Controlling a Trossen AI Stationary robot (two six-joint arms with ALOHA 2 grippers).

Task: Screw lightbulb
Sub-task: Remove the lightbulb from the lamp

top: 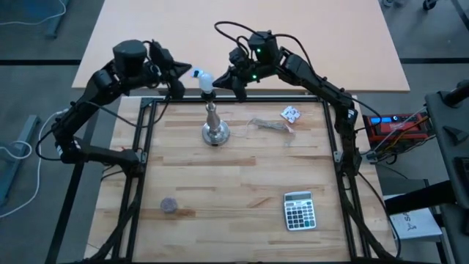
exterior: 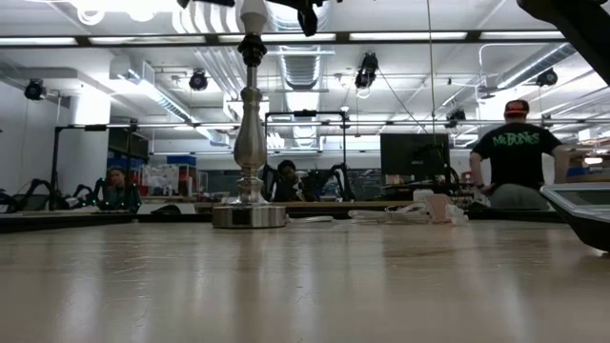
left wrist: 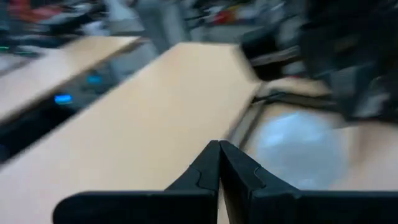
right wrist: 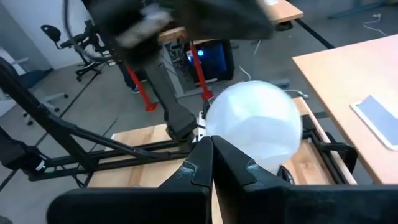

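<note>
Arms met above the far end of a wooden table (top: 242, 183), seen from overhead. On the left, the left gripper (top: 189, 70) hung just beside the lightbulb (top: 206, 79), its jaws pressed fully together and holding nothing; its wrist camera showed the two fingers (left wrist: 205, 171) closed tip to tip, with the pale globe blurred beyond them. The lightbulb sat on top of a silver metal stand (top: 213, 121), whose round base rested on the planks near the table's far edge. From the other side, the right gripper (top: 231, 79) stood close against the bulb, its jaws likewise shut with nothing between them; in its wrist view the white globe filled the space just past the closed fingers (right wrist: 202, 165). Whether either gripper actually touched the glass could not be told.

Farther right on the table lay a loose tangle of thin wire (top: 272, 125) and a crumpled patterned paper scrap (top: 291, 114). Nearer the front edge sat a small dark round disc (top: 169, 205) at left and a calculator (top: 299, 210) at right. From table height, a person in a dark shirt (exterior: 517, 152) stood in the room behind.
</note>
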